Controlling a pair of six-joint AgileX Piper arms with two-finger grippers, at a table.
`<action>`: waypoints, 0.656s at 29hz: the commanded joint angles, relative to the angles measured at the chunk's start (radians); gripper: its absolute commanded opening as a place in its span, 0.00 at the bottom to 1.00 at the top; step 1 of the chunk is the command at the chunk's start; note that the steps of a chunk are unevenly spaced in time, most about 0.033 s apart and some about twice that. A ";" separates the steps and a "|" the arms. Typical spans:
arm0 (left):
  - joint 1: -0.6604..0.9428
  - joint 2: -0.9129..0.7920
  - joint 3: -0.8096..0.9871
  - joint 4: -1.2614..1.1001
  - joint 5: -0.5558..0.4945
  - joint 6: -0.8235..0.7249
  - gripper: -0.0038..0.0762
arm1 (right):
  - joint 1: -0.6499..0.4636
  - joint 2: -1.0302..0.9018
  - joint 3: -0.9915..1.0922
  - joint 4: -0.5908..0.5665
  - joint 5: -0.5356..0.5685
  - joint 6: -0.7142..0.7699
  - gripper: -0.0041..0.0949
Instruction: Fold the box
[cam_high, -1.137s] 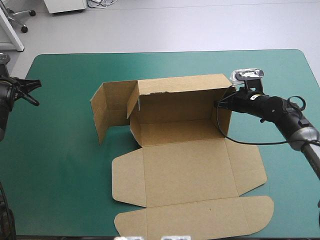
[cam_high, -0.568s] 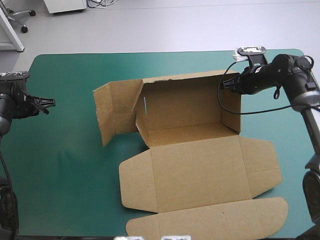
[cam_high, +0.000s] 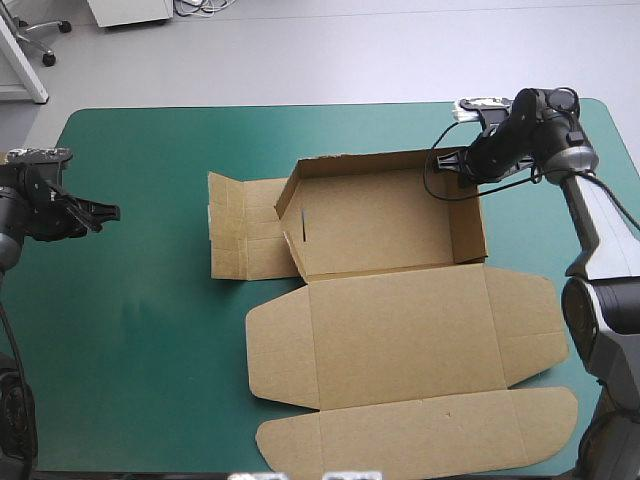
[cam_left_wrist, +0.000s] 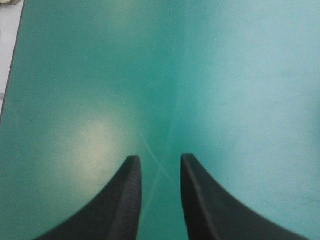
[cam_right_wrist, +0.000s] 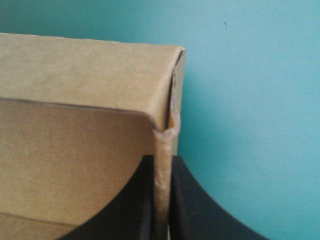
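The brown box (cam_high: 390, 230) stands partly formed in the middle of the teal-green table. Its back and right walls are raised, and its left side panel (cam_high: 245, 225) lies nearly flat to the left. The lid (cam_high: 400, 340) and its flaps lie flat toward the front edge. My right gripper (cam_high: 462, 172) is shut on the top of the right wall at the back right corner. The wrist view shows the wall's edge (cam_right_wrist: 162, 145) pinched between the black fingers of that gripper (cam_right_wrist: 161, 157). My left gripper (cam_high: 110, 212) hovers far left of the box, open a little (cam_left_wrist: 159, 157) over bare cover.
Bare teal-green cover (cam_high: 140, 330) lies between the left gripper and the box. The table's far edge (cam_high: 300, 106) runs close behind the box. The lid's front flap (cam_high: 420, 435) reaches close to the table's front edge.
The right gripper has dragged the box to the right and toward the far edge. The left side panel has dropped from upright to nearly flat. The left gripper has moved slightly toward the box.
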 joint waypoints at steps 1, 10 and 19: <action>-0.003 -0.036 -0.026 -0.009 -0.027 -0.001 0.29 | -0.009 -0.040 -0.019 -0.003 -0.089 -0.044 0.23; -0.003 -0.036 -0.026 -0.013 -0.004 0.010 0.29 | -0.009 -0.057 -0.021 0.033 -0.086 -0.047 0.76; -0.003 -0.036 -0.026 -0.041 -0.004 0.012 0.29 | -0.007 -0.231 -0.019 -0.045 0.034 -0.051 0.69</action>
